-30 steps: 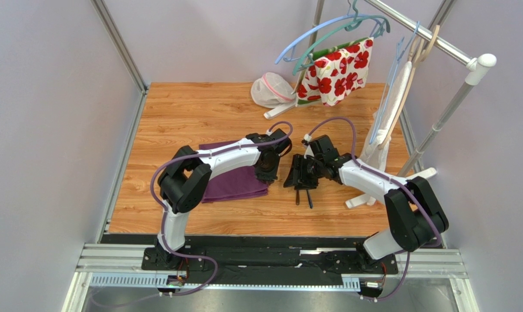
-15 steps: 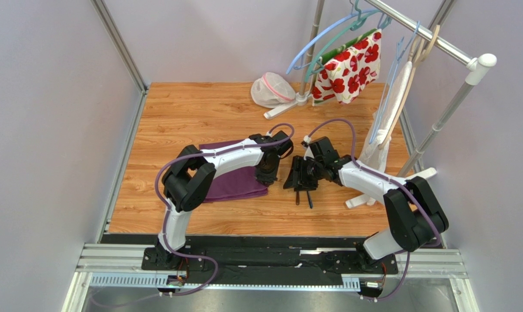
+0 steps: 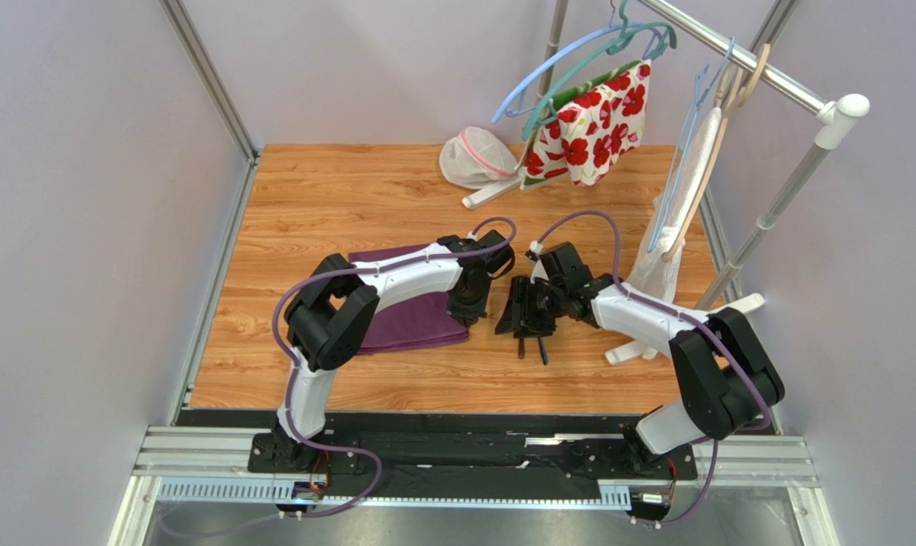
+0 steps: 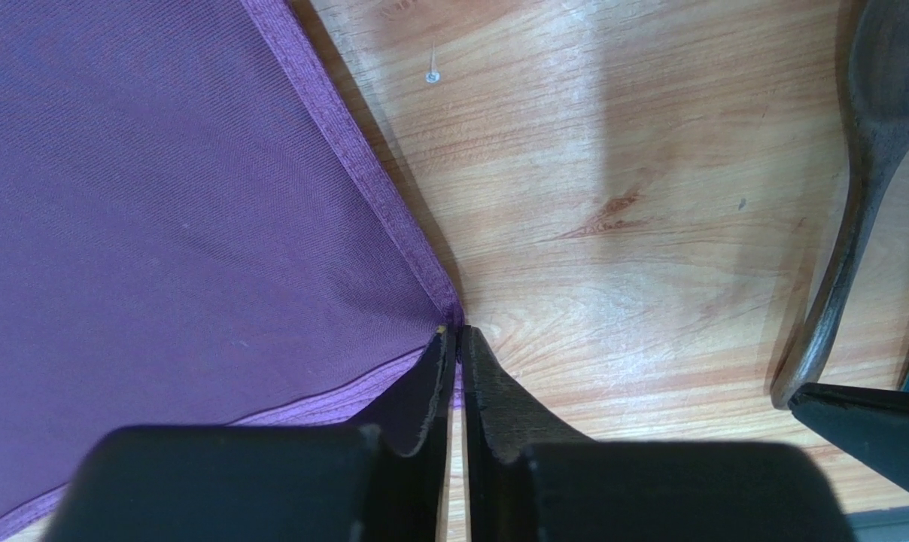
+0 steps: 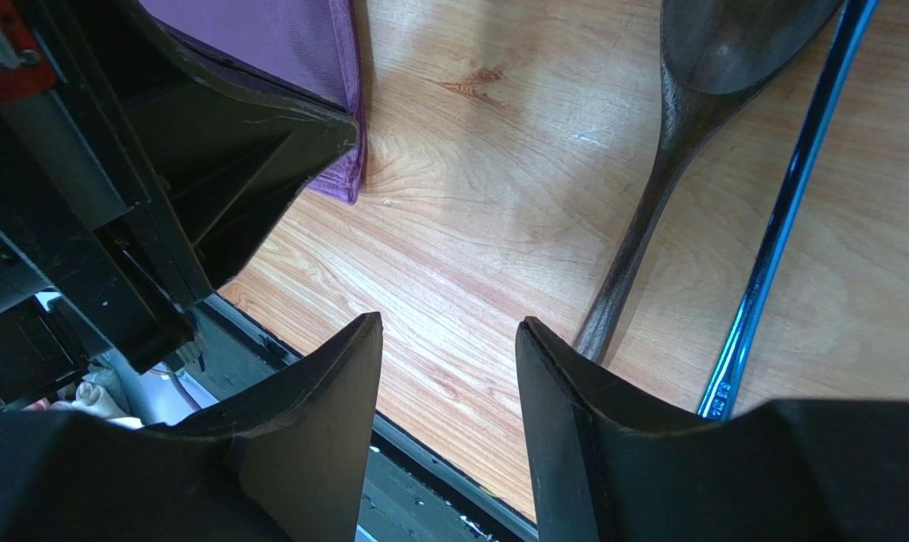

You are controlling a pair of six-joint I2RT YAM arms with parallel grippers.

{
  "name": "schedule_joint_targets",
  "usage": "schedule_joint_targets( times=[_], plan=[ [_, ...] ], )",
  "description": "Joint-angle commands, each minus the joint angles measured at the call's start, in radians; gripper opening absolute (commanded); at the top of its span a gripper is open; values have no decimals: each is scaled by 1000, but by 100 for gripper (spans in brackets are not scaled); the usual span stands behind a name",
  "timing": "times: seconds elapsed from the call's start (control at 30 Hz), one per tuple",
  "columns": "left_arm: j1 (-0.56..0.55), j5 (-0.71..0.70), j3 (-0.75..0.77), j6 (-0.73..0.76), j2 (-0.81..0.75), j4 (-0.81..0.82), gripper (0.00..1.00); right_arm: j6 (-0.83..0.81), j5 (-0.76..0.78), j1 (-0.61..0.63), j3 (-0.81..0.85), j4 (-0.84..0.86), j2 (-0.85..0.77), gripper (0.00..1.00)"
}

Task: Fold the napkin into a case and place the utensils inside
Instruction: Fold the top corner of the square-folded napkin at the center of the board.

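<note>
- Left gripper [image 4: 457, 344] is pinching a corner of the napkin [image 4: 176, 226]; folding is looking unfinished.
- Right gripper [image 5: 448, 350] is hovering open, empty; utensils [image 5: 663, 181] are lying loose.

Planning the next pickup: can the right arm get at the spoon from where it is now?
Probably yes. The right arm's fingers stand open beside the spoon, which lies bare on the table with nothing over it. The left fingers, pinching the napkin corner, are on the other side.
</note>
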Motion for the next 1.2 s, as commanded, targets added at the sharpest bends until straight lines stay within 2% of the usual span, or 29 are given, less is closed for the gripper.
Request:
schedule_joint_targets(
  times=[0.0,0.33,0.5,0.6,0.63,0.77,1.17],
  plan=[
    [-7,-29,9,-8,-32,-30,5,-6,-15,14,0,46,20,51],
    [-7,5,-7,13,-107,-72,0,25,-73,40,28,104,98,50],
    [-7,20,-1,18,-137,-91,0,74,-107,68,22,197,137,43],
    [-6,16,-8,27,-151,-99,0,120,-121,75,16,265,168,28],
    [-6,19,-14,30,-153,-104,0,129,-127,75,16,280,177,20],
    [-6,45,-28,38,-154,-105,0,163,-153,88,40,331,221,1],
    [-1,49,-41,49,-173,-96,0,218,-178,126,94,394,299,0]
  ],
)
